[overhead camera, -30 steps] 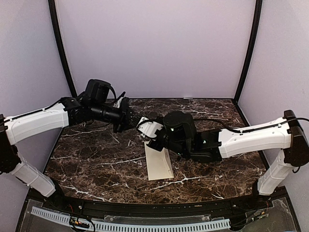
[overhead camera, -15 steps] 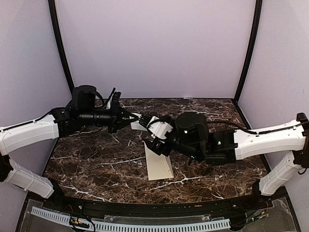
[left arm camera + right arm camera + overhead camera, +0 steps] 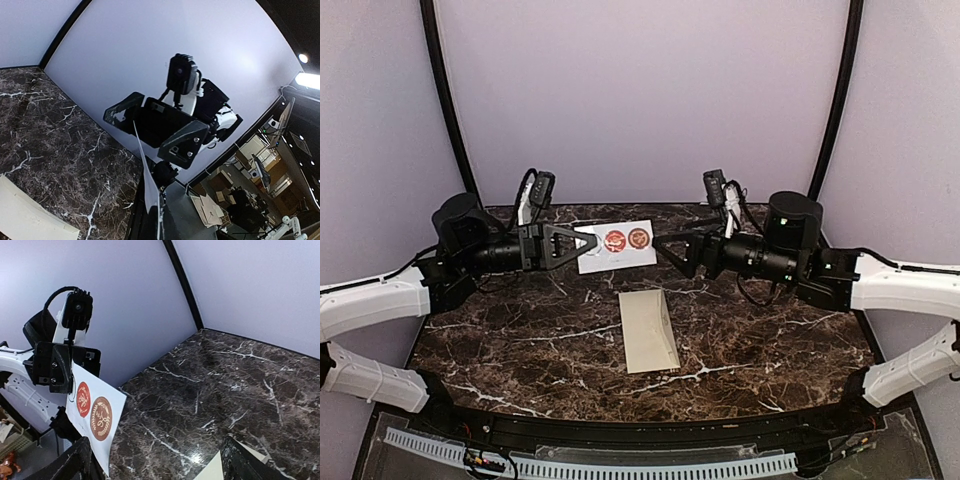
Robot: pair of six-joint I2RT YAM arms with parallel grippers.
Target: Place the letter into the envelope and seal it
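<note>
Left pincer (image 3: 588, 240) clamped on sticker sheet (image 3: 617, 245); right pincer (image 3: 672, 250) wide, empty, beside sheet. Envelope (image 3: 648, 330) on table (image 3: 500, 330) below both; letter unseen, probably inside. Sealing left.

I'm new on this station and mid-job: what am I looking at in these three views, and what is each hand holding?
Two robot arms are bolted at the near edge of a marble table. The wide picture looks down from above and behind them. The other two pictures come from a camera on each wrist. The left hand is shut on a white sheet bearing two red round seals, held up off the table. The right hand faces it, open and empty. A cream envelope lies flat near the table's middle.
</note>
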